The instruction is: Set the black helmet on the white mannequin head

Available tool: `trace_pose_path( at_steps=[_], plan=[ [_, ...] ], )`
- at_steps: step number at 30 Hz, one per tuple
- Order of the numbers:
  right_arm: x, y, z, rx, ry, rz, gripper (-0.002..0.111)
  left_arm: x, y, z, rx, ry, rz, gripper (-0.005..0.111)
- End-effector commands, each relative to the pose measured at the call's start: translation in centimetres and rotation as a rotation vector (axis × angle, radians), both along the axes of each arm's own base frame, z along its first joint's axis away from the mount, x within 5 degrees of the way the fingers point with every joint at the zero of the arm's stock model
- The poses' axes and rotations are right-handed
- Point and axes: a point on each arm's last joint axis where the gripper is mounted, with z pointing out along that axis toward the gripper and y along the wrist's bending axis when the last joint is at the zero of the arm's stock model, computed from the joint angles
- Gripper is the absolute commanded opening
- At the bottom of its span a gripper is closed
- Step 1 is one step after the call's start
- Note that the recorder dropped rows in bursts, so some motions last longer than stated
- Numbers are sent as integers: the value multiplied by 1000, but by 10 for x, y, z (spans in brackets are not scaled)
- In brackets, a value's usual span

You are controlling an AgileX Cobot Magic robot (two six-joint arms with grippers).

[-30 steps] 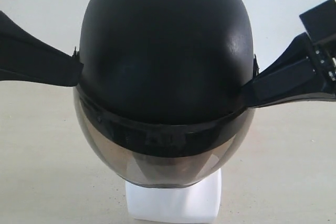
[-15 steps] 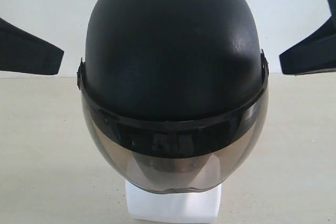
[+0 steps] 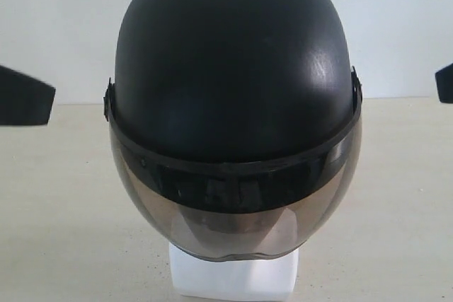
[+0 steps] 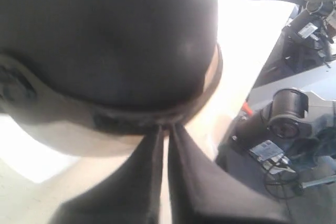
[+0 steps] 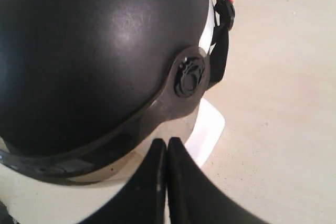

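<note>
We see the black helmet [image 3: 233, 83] seated over the white mannequin head [image 3: 233, 281], left pincer [image 4: 164, 128] and right pincer [image 5: 167, 142] each pressed together, holding nothing, and we judge its shell stiff, slick and fairly light, best taken at the side rims.

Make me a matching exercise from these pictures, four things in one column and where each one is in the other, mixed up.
1 black helmet
2 white mannequin head
3 left gripper
4 right gripper

A at the exterior view's right edge, clear of everything
B mostly covered, only its base shows
C at the exterior view's left edge, clear of everything
D sitting on top, in the middle

Pairs: 1-D, 2-B, 3-C, 4-A
</note>
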Motion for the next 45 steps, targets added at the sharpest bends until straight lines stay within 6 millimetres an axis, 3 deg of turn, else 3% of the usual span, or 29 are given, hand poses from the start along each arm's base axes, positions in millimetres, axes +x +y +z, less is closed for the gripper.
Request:
trace_pose_path(
  at_steps=[1,6,9,20,24,26,28,32,35,39,45],
  plan=[
    [-19,-4,-13,-31,19,12,0,-22,-4,-15,-57,34,-15,4],
    [-41,-4,-24,-72,135,95,0,-45,-6,-38,-67,71,-26,4],
    [-41,-4,-23,-63,140,89,0,-50,-6,-46,-66,82,-26,4],
    [-42,-3,-23,-44,148,88,0,-50,-6,-47,-66,85,-25,4],
    [-42,-3,-23,-44,148,88,0,-65,-6,-41,-67,18,-34,4],
    [-42,-3,-23,-44,148,88,0,-78,-3,-36,16,-109,-37,4],
    [-42,-3,-23,-44,148,88,0,-88,5,-31,86,-208,59,4],
    [-42,-3,-23,-42,148,88,0,-98,36,-23,114,-384,473,4],
    [-42,-3,-23,-42,148,88,0,-106,58,-28,106,-450,731,4],
    [-42,-3,-23,-42,148,88,0,-113,73,-53,43,-434,921,4],
    [-42,-3,-23,-42,148,88,0,-100,70,-107,-19,-453,928,4]
  ],
)
